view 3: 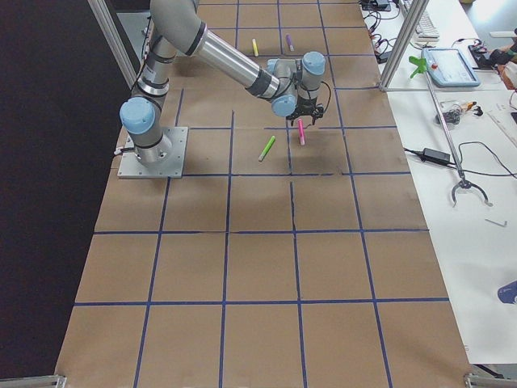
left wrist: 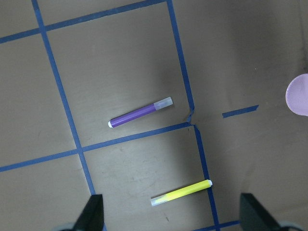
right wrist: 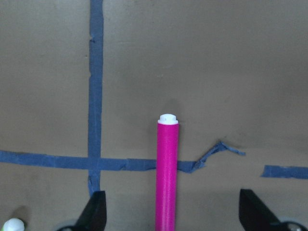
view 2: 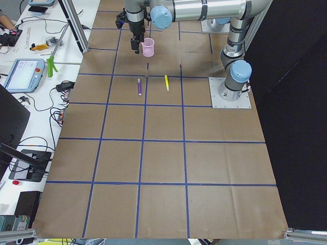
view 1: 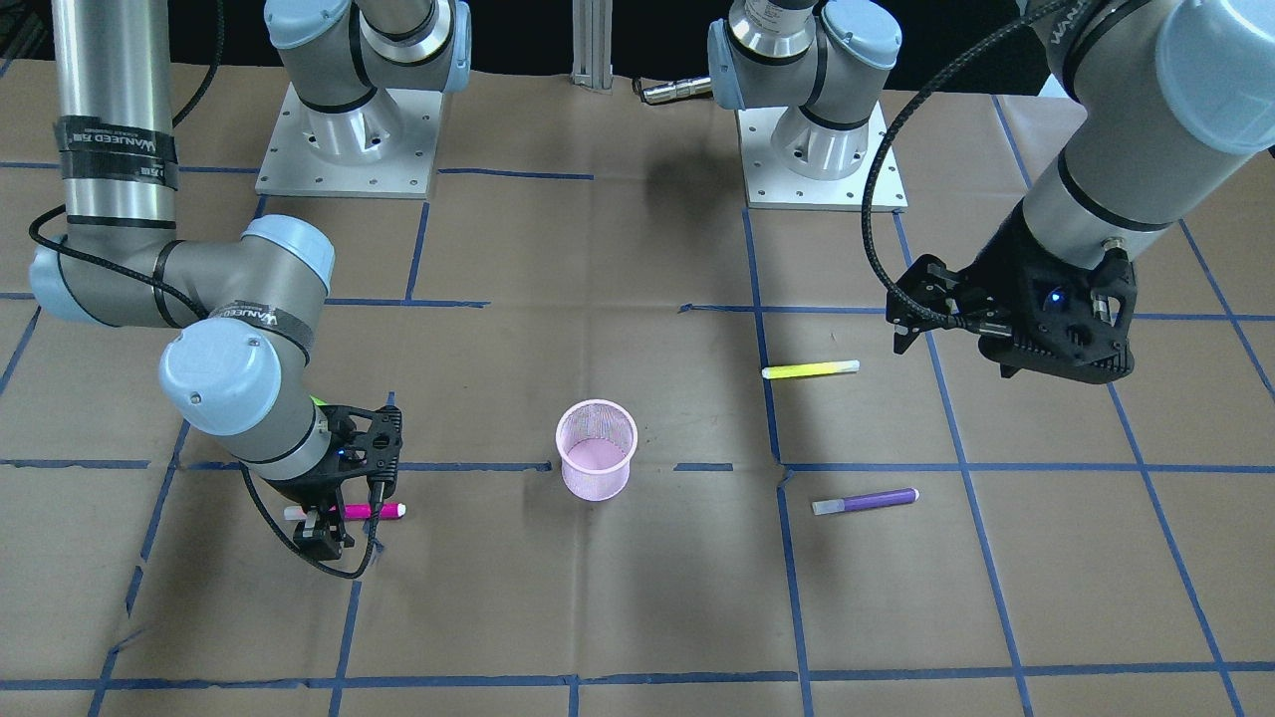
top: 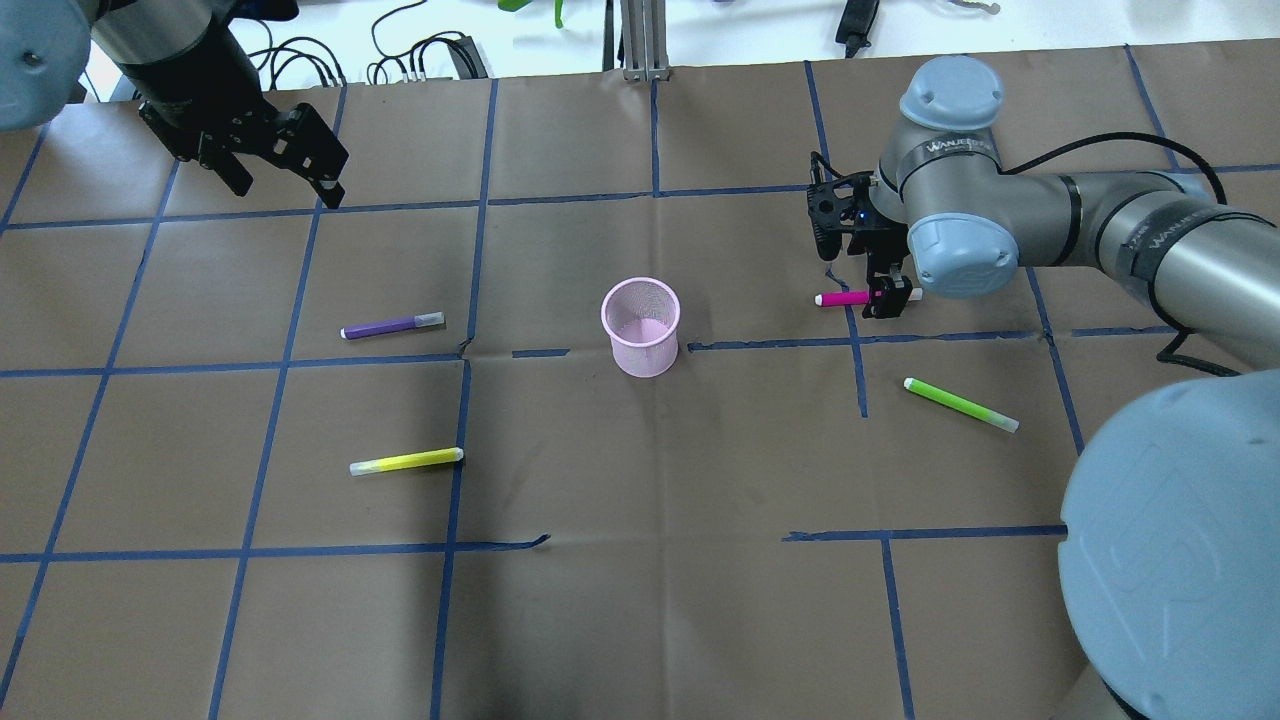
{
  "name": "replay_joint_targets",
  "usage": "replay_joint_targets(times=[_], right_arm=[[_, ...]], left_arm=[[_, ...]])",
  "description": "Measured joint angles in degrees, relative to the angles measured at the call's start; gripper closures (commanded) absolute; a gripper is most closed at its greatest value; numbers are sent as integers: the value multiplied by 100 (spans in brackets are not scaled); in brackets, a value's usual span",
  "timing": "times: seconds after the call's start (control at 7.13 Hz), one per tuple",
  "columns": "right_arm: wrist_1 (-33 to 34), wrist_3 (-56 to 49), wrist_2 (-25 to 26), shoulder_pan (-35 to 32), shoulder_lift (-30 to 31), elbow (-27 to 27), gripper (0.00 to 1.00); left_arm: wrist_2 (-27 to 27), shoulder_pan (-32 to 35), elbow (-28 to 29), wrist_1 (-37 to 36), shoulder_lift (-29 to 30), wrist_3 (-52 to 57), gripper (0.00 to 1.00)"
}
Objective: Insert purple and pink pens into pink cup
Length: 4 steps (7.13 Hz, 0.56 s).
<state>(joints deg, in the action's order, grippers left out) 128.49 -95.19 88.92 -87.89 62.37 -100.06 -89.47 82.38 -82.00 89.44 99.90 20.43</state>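
Overhead, right tool [top: 885,300]: down at the worktop [top: 640,600], over the white-capped end of the pink pen [top: 845,298].
Overhead, pink pen: lies flat, to the right of the pink cup [top: 640,352] and apart from it.
Overhead, pink cup: upright mid-worktop, nothing inside.
Overhead, purple pen [top: 392,326]: flat, to the left of the cup and apart from it.
Overhead, left tool [top: 290,195]: at the far left corner, fingers spread, carrying nothing, well apart from the purple pen.
Overhead, others: yellow pen [top: 405,461] nearer the robot than the purple one; green pen [top: 960,404] nearer the robot than the pink one.
Front view, right tool: sits astride the pink pen, whose ends stick out on either side.
Front view, left tool: held up off the worktop, nearer the camera than the yellow pen.
Left side view, cup: upright; purple and yellow pens lie side by side, nearer the camera than the cup.
Right side view, pink pen: under the near arm's tool, with the green pen just beside it.
Left wrist, left tool: released, fingertips wide apart at the bottom corners; purple and yellow pens lie below, cup rim at the right edge.
Right wrist, right tool: released, with a clear gap between the pink pen and each fingertip; the pen crosses a blue tape line.
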Motion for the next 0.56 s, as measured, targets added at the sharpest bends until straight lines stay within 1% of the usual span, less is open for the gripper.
replay_joint_targets(times=[0.14, 0.28, 0.56], right_arm=[[0, 11, 1, 0, -14, 10, 4], [3, 18, 2, 0, -31, 22, 4], [8, 26, 2, 0, -39, 35, 4]], left_arm=[[1, -15, 1, -5, 49, 177, 0], [27, -44, 4, -68, 197, 738, 0], [29, -61, 6, -448, 644, 2247, 0]])
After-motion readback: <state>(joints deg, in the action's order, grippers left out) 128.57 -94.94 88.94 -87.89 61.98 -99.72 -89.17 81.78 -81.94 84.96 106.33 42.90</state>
